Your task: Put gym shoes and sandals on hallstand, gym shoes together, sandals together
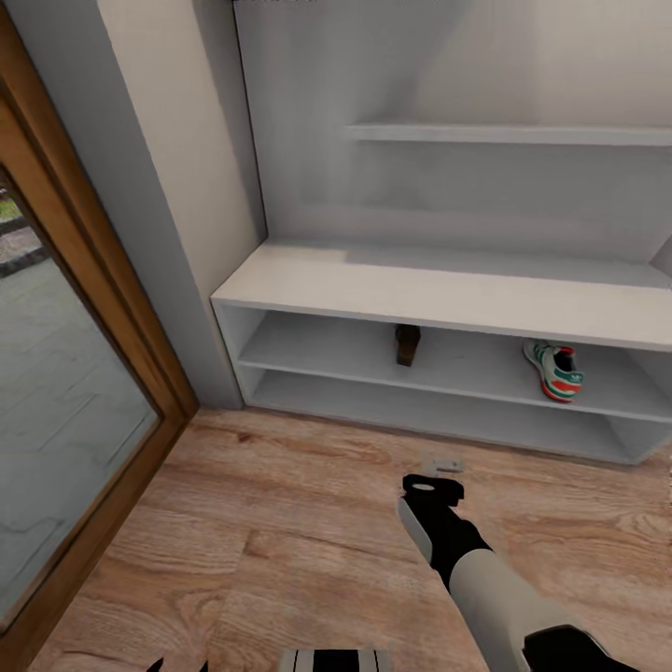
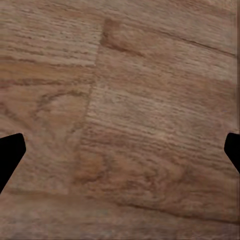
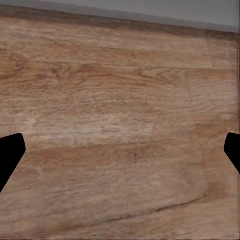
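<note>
Already one white gym shoe with green stripes (image 1: 554, 370) and one flat brown sandal (image 1: 407, 344) are seen on the light-grey hallstand (image 1: 439, 291)

Both are lodged on the upper open shelf, well apart, ahead of the right gripper (image 1: 444, 464), the nearer arm; each long axis is pointed into the shelf. Both grippers, the left gripper (image 2: 120, 155) included, are held wide and empty over matte wood-grain corridor floor (image 1: 280, 523)

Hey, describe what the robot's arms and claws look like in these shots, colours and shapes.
In the head view the right arm is a rounded tube: a light grey-white forearm segment, then a black wrist section with a small white patch near its end. The right claw and left claw each show as two plain black, angular fingertips at the sides of their wrist views. No cables or markings are visible.
</note>
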Robot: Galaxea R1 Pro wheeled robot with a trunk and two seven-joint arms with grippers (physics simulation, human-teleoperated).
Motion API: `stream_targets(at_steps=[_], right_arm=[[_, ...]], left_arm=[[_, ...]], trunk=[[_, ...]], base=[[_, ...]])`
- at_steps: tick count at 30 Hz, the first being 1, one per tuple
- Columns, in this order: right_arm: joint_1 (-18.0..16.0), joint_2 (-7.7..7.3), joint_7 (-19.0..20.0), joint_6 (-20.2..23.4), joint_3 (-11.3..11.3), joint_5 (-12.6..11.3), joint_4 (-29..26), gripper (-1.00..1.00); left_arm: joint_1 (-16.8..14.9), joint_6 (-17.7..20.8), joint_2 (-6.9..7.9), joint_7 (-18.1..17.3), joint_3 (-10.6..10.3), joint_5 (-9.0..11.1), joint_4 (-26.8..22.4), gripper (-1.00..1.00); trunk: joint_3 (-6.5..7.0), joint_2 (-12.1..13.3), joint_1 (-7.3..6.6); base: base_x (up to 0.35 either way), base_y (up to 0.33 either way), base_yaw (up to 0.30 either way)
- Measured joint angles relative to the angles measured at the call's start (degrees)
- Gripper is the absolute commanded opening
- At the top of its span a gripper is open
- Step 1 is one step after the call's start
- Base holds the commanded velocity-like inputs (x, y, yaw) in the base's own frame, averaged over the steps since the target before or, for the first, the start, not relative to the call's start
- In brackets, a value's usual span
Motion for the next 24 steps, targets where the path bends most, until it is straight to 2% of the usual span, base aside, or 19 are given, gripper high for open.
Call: stream_targets(at_steps=[10, 11, 12, 14, 19, 20, 21, 22, 24], right_arm=[[0.04, -0.25, -0.02, -11.1, 0.05, 0.22, 11.46, 1.0], [0.17, -1.37, 0.07, -17.83, 0.09, 0.43, 17.93, 1.0], [0.18, -1.65, 0.32, -19.31, 0.16, 0.48, 20.03, 1.0], [1.15, -2.99, 3.57, -22.86, 0.17, 0.65, 22.8, 1.0], [4.42, -6.12, 11.09, -25.8, 0.18, 0.65, 24.91, 1.0], [5.66, -7.33, 14.31, -26.33, 0.06, 0.55, 25.27, 1.0], [6.25, -7.92, 15.98, -26.53, 0.21, 0.6, 25.39, 1.0], [8.13, -10.27, 23.62, -27.14, 0.01, 0.43, 25.8, 1.0], [8.74, -11.13, 25.4, -27.25, 0.26, 0.52, 25.83, 1.0]], left_arm=[[0.02, 0.0, 0.0, 0.09, 0.06, 0.02, -0.13, 1.0], [-0.03, 0.01, -0.06, 0.1, 0.19, 0.06, -0.58, 1.0], [-0.03, 0.01, -0.07, 0.11, 0.19, 0.06, -0.64, 1.0], [-0.04, 0.02, -0.11, 0.11, 0.17, 0.03, -0.74, 1.0], [-0.05, 0.0, -0.13, 0.11, 0.19, 0.0, -0.76, 1.0], [-0.04, -0.02, -0.11, 0.11, 0.19, -0.01, -0.73, 1.0], [-0.05, -0.03, -0.11, 0.11, 0.18, -0.01, -0.71, 1.0], [-0.03, -0.05, -0.09, 0.11, 0.1, 0.0, -0.57, 1.0], [-0.05, -0.1, -0.09, 0.11, 0.09, -0.01, -0.45, 1.0]], trunk=[[0.0, 0.0, 0.0], [-0.01, 0.0, 0.0], [0.0, 0.0, 0.0], [0.0, 0.0, -0.01], [0.0, 0.0, -0.03], [-0.01, 0.0, -0.03], [0.0, 0.0, -0.03], [-0.01, 0.0, -0.03], [0.0, 0.0, -0.04]], base=[[-0.334, 0.0, 0.0], [-0.284, 0.0, 0.0], [-0.228, 0.0, 0.0], [-0.171, 0.0, 0.0], [-0.08, 0.0, 0.0], [-0.032, 0.0, 0.0], [-0.008, 0.0, 0.0], [-0.007, 0.0, 0.0], [-0.005, 0.0, 0.0]])
